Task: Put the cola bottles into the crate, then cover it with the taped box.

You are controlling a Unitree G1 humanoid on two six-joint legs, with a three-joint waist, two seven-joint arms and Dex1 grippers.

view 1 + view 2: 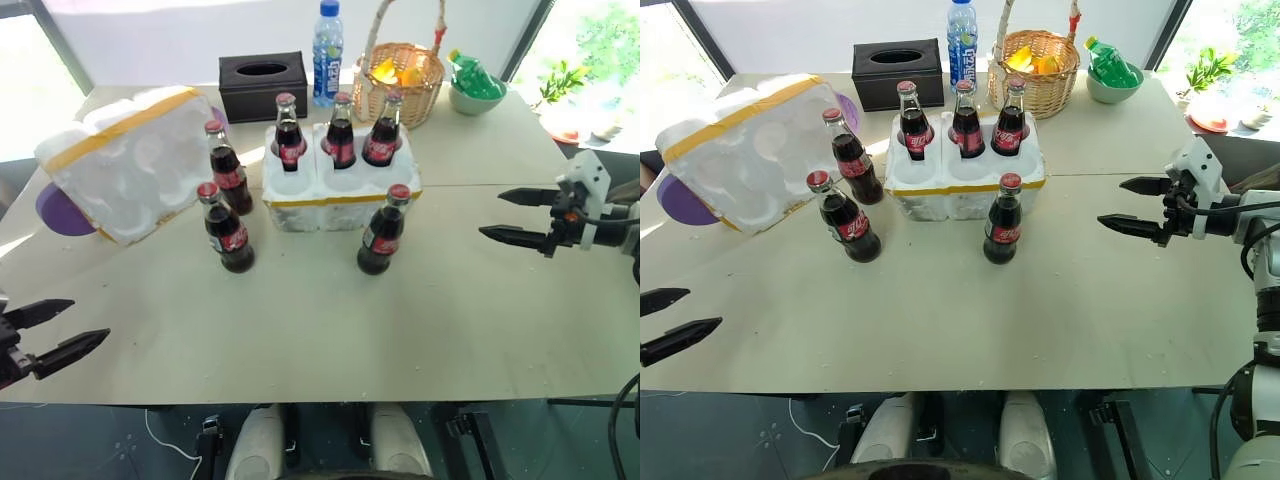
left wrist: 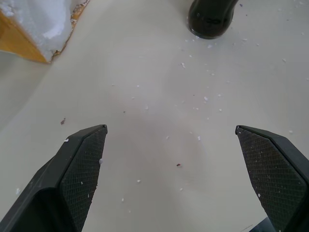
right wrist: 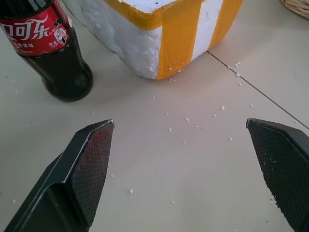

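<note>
The crate [image 1: 335, 212], white foam with a yellow tape band, stands mid-table. Three cola bottles [image 1: 340, 132] stand in its back wells. Another two [image 1: 228, 232] stand on the table to its left, and one [image 1: 383, 234] stands by its front right corner. The taped box [image 1: 125, 160] lies tilted at the far left, hollows facing me. My left gripper [image 1: 90, 319] hovers open near the table's front left edge. My right gripper [image 1: 490, 213] hangs open to the right of the crate; in its wrist view the lone bottle [image 3: 50, 53] and the crate's corner [image 3: 169, 38] lie ahead.
A black tissue box [image 1: 262, 86], a blue-labelled water bottle [image 1: 327, 42], a wicker basket [image 1: 402, 82] and a green bowl [image 1: 474, 92] line the table's far side. A purple object [image 1: 58, 212] sticks out from under the taped box.
</note>
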